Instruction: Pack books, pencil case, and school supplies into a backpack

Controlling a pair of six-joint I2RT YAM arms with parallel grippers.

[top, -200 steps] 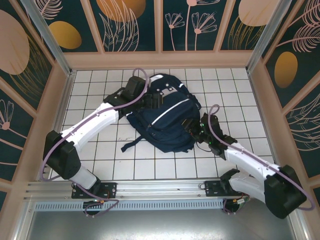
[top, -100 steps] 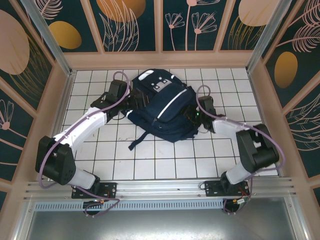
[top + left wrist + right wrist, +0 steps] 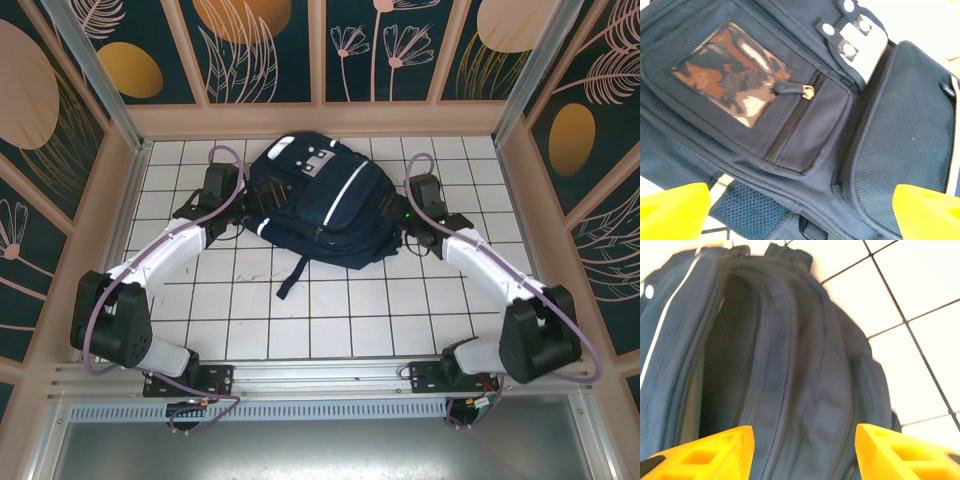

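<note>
Backpack between hands | left hand wide open, empty | right hand open, empty

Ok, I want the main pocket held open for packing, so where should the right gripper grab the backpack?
Probably the raised fabric rim beside the dark opening of the backpack, approached from the robot's right. That ridge stands up thin enough to pinch, and the right gripper faces it, jaws apart.
</note>
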